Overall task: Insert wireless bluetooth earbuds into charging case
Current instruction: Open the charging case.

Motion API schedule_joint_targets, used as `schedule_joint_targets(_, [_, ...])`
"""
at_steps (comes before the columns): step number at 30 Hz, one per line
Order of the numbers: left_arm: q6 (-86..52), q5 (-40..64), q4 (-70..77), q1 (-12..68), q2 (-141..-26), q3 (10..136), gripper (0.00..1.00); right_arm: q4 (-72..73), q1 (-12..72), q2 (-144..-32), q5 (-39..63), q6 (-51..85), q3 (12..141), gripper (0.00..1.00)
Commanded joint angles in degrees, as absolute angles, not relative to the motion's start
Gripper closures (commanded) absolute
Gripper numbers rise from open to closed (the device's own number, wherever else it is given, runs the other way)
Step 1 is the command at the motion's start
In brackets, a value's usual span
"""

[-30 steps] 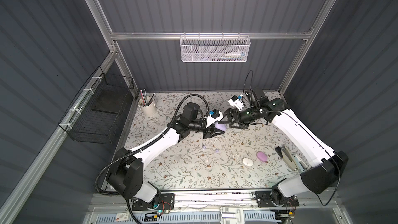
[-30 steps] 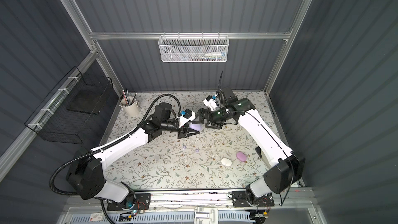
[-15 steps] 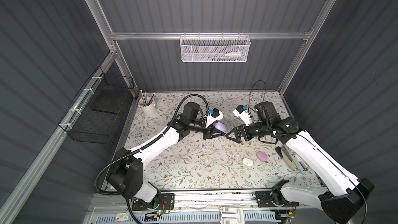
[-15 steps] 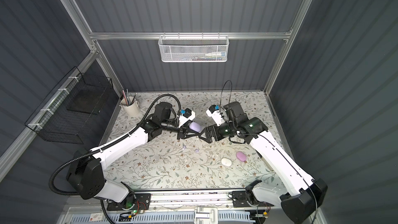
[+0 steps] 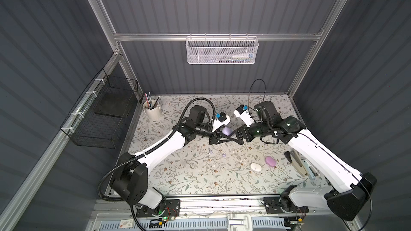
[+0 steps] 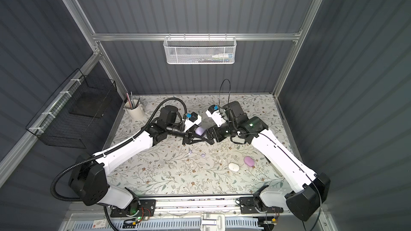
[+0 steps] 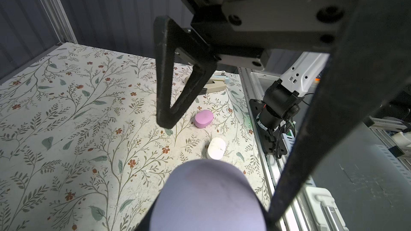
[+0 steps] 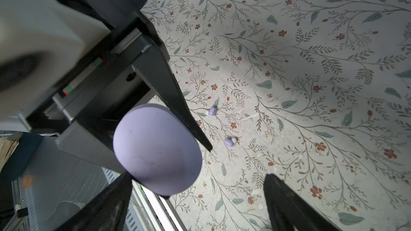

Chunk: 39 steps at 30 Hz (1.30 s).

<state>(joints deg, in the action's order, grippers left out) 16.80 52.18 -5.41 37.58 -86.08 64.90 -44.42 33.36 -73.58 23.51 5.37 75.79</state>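
Our left gripper (image 5: 222, 135) clamps the smooth lavender oval case (image 5: 226, 131). Our right gripper (image 8: 198, 181) holds its black triangular fingers (image 8: 287, 203) apart, facing it. Two tiny rounded lavender earbuds (image 8: 230, 142) lie nearer on the floral mat (image 5: 191, 174).

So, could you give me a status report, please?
Left hand shut on lavender oval plastic case. Right hand open, facing it. Two small lavender earbuds loose on floral table covering.

1. Tabletop (image 5: 178, 174): cream, printed with grey-green leafy sprigs and small red flowers.
2. Lavender case (image 8: 155, 152): plain, one even colour.
3. Pink case (image 5: 270, 161) and white case (image 5: 255, 166): both plain.
4. Earbuds (image 8: 212, 111): lavender with white tips.
5. Arms (image 5: 162, 150): white shells, black joints.
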Motion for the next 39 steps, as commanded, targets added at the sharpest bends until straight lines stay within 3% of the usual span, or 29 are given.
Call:
schedule_joint_targets(1, [16.1, 53.9, -6.6, 37.8, -84.1, 66.4, 0.73, -43.9, 33.6, -74.0, 22.3, 5.8, 77.1, 0.07])
schedule_joint_targets(16, [16.0, 54.5, -7.7, 37.9, -81.8, 65.4, 0.74, -46.9, 32.8, -78.0, 9.1, 8.4, 80.8, 0.1])
schedule_joint_targets(39, [13.2, 53.9, -5.2, 38.1, -79.8, 63.0, 0.75, -48.5, 31.1, -80.5, 11.1, 12.3, 87.6, 0.07])
